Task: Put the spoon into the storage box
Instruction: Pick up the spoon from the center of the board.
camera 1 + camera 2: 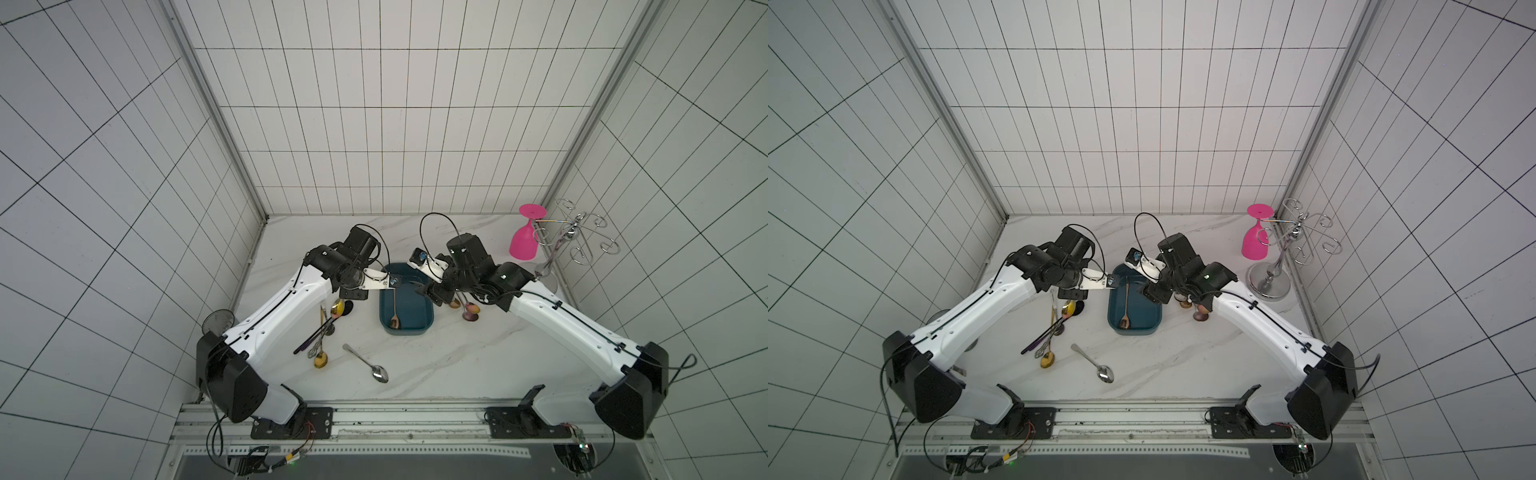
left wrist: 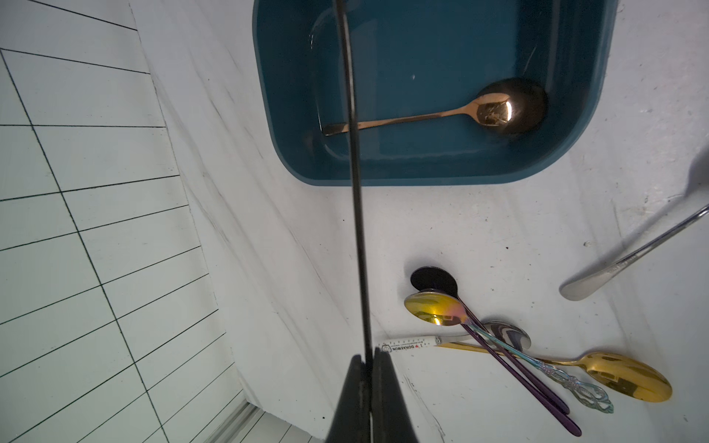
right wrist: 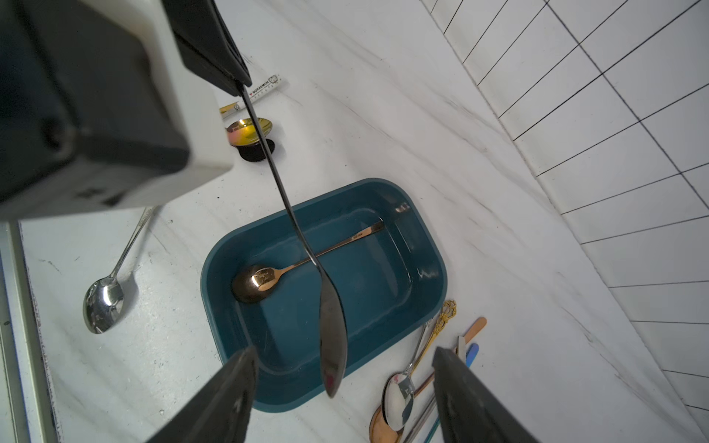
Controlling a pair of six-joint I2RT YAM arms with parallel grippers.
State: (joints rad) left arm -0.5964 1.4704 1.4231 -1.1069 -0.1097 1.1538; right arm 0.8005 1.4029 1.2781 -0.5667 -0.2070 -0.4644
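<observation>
Lettering "DORAEMON" on white strip (image 2: pixel 410 342). Left claw (image 2: pixel 367 360) pinches black spoon (image 3: pixel 333 337) by its handle over box (image 3: pixel 431 268). Right claw (image 3: pixel 343 349) spread wide.

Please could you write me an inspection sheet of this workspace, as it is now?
Surface: white marble-pattern tabletop, a few dark specks.
Job's things: storage box holds one rose-gold spoon; black spoon hangs over the box.
Clutter: silver spoon alone in front; spoon heap by the left arm, another by the right arm; pink goblet hung upside down on the wire rack.
Grippers: left gripper shut on the black spoon's handle end; right gripper open, fingers either side of its bowl, apart from it.
Cables: black cable loops above both wrists.
Surroundings: white tiled walls; metal rail in front.
</observation>
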